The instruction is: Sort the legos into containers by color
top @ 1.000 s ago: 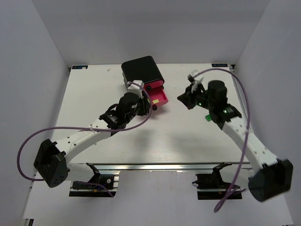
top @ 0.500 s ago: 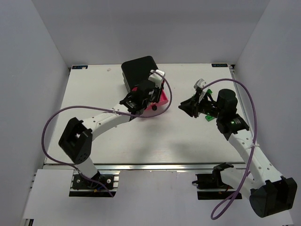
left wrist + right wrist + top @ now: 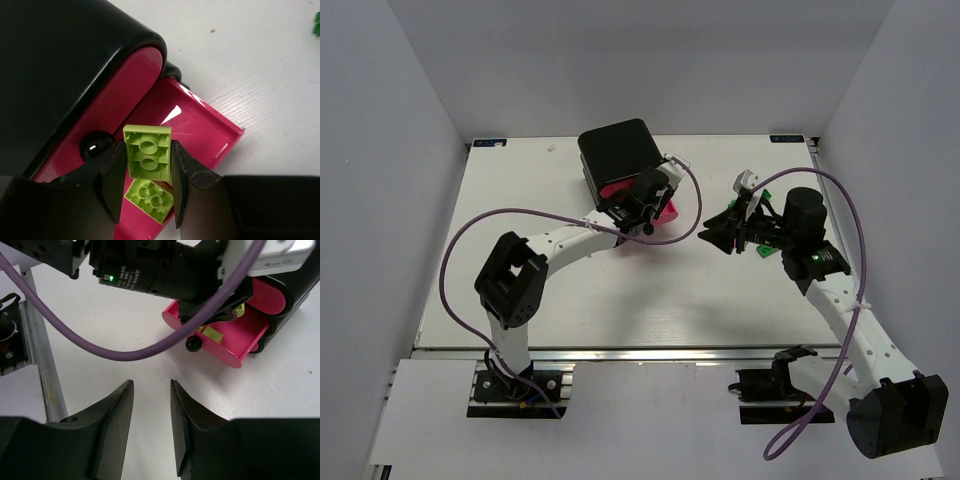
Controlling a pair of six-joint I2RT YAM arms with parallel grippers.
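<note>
A yellow-green lego brick [image 3: 148, 162] shows its hollow underside, with two round tubes, to the left wrist camera. The left gripper [image 3: 147, 147] is closed to the brick's width, one black finger pressed against each long side. At 6 o'clock from it, a second brick [image 3: 149, 200] of the same colour lies underside up in the open pink drawer [image 3: 202, 132]. A closed drawer front above carries a black knob [image 3: 97, 145].

From overhead, the black cabinet [image 3: 618, 148] stands at 12 o'clock on the table [image 3: 620, 300], with the open drawer pulled out toward its 5 o'clock. The right gripper [image 3: 150, 387] hovers at 3 o'clock from the drawer, jaws moderately parted and holding nothing. A green lego [image 3: 761, 250] lies on the table at its 4 o'clock.
</note>
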